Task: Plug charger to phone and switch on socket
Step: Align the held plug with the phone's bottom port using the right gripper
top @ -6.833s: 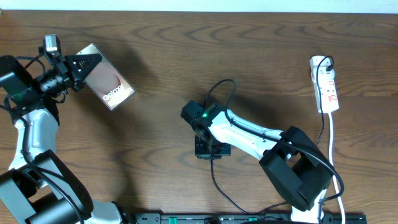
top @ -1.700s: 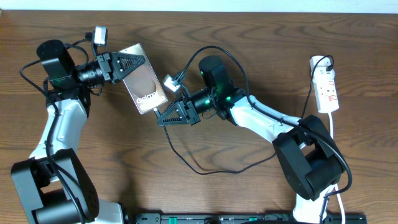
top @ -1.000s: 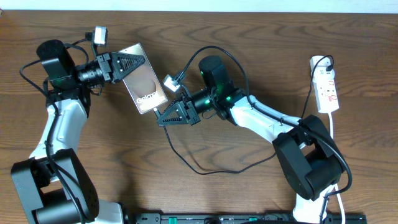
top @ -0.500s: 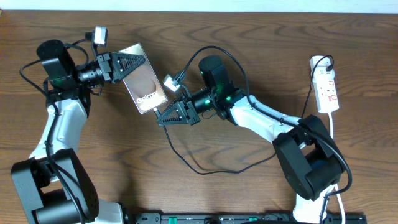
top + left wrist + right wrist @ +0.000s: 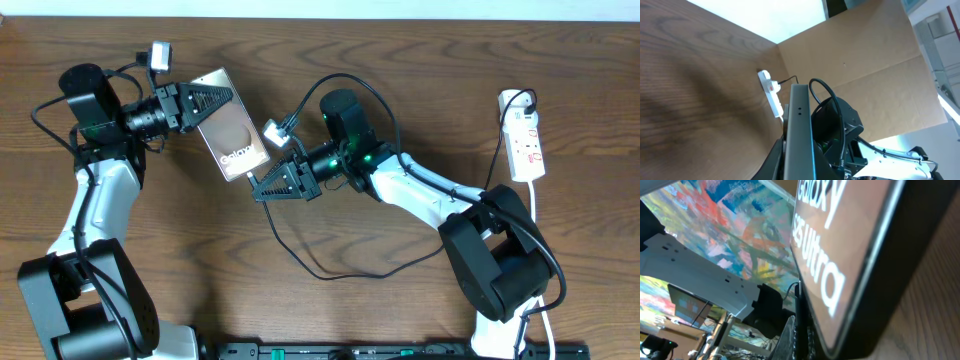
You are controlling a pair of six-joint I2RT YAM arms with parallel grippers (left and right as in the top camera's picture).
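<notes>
My left gripper [image 5: 218,100] is shut on the upper end of the phone [image 5: 236,142] and holds it tilted above the table, its bronze face up. In the left wrist view the phone [image 5: 800,130] shows edge-on between the jaws. My right gripper [image 5: 262,186] is shut on the black plug tip of the charger [image 5: 330,272], pressed against the phone's lower end. In the right wrist view the phone [image 5: 840,255] with its white lettering fills the upper middle and right of the frame and the plug [image 5: 801,325] sits at its bottom edge. The port itself is hidden. The socket [image 5: 525,135] lies at the far right.
The charger cable runs down from the plug onto the table and curves right toward the base of my right arm [image 5: 410,195]. The socket [image 5: 771,92] also shows in the left wrist view, with its white cord [image 5: 533,240] running along the table's right side. A cardboard wall [image 5: 855,65] stands behind it.
Since 6.8 s ago the left gripper brought the phone toward the centre and the right gripper rose from the table to the phone's lower end. In the last 1.7 s nothing has moved.
</notes>
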